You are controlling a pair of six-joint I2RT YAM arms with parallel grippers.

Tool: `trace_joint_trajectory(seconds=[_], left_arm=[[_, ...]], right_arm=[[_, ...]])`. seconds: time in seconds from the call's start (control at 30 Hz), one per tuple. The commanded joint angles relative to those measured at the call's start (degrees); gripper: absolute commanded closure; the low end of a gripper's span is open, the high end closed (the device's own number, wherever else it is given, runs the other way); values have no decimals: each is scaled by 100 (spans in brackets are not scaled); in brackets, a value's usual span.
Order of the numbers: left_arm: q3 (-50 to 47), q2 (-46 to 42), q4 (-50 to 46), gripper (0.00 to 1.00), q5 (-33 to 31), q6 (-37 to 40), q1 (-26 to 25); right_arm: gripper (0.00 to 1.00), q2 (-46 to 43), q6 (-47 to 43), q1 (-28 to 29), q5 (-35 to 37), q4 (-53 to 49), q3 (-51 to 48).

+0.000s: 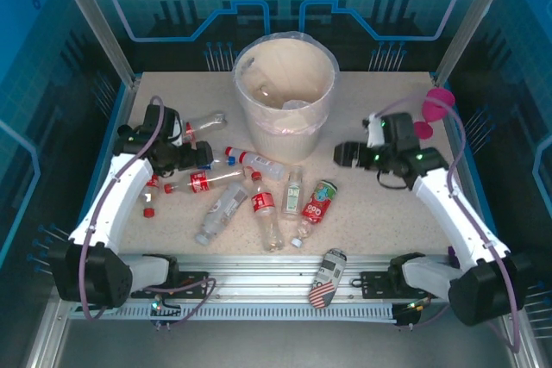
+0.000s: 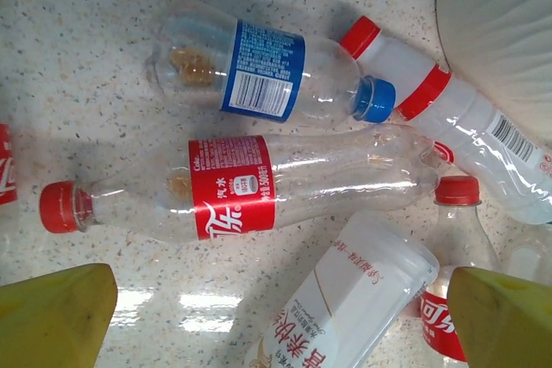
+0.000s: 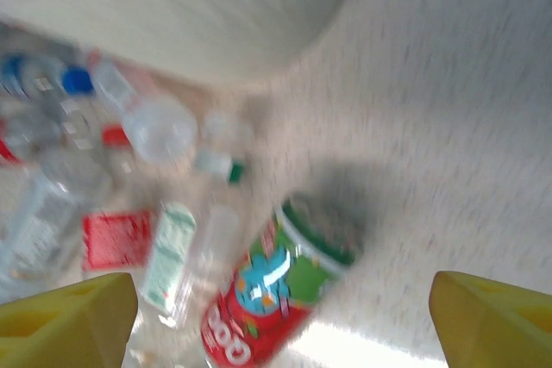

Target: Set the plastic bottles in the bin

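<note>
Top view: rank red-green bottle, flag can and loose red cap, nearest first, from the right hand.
1. Red-green bottle: beside the right hand, centre.
2. Flag can: near edge, on rail.
3. Red cap: far left.

Right gripper (image 3: 276,325) spread wide above a scatter of bottles, the whole picture smeared.

Its two yellow fingertips (image 3: 60,316) sit in the bottom corners, far apart and gripping nothing. Below the gap a red-and-green bottle (image 3: 276,290) lies on its side on the speckled table (image 3: 448,109). Just left of it lies a clear bottle with a pale green label (image 3: 177,260), and beyond that a red label (image 3: 116,239). Up and to the left more clear bottles crowd together, one with a blue cap (image 3: 78,82). The cream wall of the bin (image 3: 172,6) curves across the top left. The print is too blurred to read.
</note>
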Motion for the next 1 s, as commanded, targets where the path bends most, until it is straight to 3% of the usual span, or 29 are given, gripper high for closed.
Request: trace_joint_trajectory(seconds=[0.0,0.2,0.4,0.67,0.97], left_arm=[[-251,-179,520,1,341,-261,-3],[-546,-207,1371,1,1053,-740,-43],[-726,-102,1656,1,1109,-937,-255],[-899,-418,2184,1,1619,-1408,-348],[585,-14,2064,1,2099,-1233,-340]], right_arm=[[12,-93,1165,460,249,710,-773],[9,236,2106,988,441,1769,-1448],[10,828,2412,1110,362,2355,-1578],[21,1388,2243,1120,486,2713,-1571],[38,1481,1938,1092,631,2621,-1436]])
